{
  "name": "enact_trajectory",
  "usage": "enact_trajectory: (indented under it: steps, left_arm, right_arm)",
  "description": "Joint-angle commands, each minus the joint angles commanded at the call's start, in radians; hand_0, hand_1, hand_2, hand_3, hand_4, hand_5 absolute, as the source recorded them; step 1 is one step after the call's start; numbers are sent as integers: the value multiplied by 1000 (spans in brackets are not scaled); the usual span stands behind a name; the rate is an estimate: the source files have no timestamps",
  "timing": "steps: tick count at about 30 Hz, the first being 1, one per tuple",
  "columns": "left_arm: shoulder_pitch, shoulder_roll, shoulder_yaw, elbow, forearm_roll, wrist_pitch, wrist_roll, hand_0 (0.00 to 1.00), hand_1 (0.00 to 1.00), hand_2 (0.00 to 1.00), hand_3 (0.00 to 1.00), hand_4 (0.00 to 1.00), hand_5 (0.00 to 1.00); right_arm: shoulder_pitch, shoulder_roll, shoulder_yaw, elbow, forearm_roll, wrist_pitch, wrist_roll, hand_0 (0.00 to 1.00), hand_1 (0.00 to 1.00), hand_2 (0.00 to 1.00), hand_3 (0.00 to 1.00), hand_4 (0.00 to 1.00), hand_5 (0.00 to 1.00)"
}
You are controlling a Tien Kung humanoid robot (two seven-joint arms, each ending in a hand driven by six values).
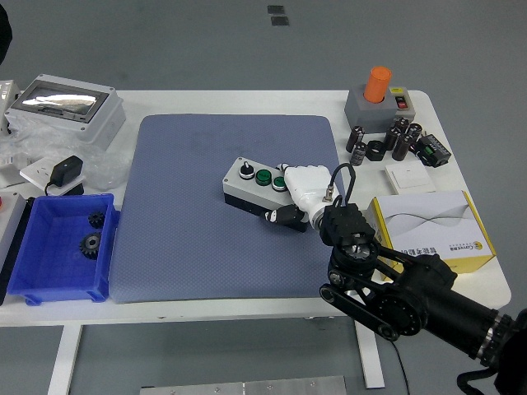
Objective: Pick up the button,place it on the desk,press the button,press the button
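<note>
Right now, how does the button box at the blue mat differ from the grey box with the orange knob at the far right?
The button box overlaps the blue mat, under the right robot hand; the orange-knob box stands untouched on the bare white table. The button box carries low buttons, green among them; the orange-knob box has one tall orange cylinder. Both have grey housings.

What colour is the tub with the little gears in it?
Blue. The tub sits at the table's left side, clearest in the head view, with dark gears inside.

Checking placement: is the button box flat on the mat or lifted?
Cannot tell: the button box overlaps the mat, right hand clasping its end.
</note>
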Motion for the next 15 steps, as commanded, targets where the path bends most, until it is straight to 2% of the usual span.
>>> enact_trajectory:
  steps: [4, 6, 7, 12, 13, 15]
  left_arm:
    - [1, -2, -2, 2, 1, 2, -6, 671, 626, 631, 767, 948, 659]
    - [2, -3, -2, 3, 0, 3, -9, 671, 626, 631, 767, 948, 659]
    - [2, -3, -1, 3, -1, 4, -10, 671, 625, 631, 766, 947, 654]
    - [7, -6, 1, 2, -7, 6, -7, 671, 625, 631, 766, 947, 654]
    - [7, -6, 1, 1, -7, 6, -7, 671, 624, 631, 765, 947, 651]
    - [6, -8, 1, 2, -7, 7, -8, 671, 624, 631, 765, 947, 651]
  right_arm:
    - [-8, -13, 4, 24, 10, -19, 48, 83, 314, 340, 406, 489, 123]
    - [-15, -31, 8, 46, 46, -30, 96, 83, 314, 340, 406, 489, 123]
    - [-18, -42, 9, 61, 65, -34, 122, 79, 284, 277, 406, 444, 46]
    - [-22, -109, -8, 159, 160, -59, 273, 79, 284, 277, 406, 444, 46]
    - [-20, -118, -21, 174, 170, -68, 303, 82, 285, 279, 453, 412, 2]
    - [-16, -127, -49, 181, 171, -93, 361, 82, 285, 279, 453, 412, 2]
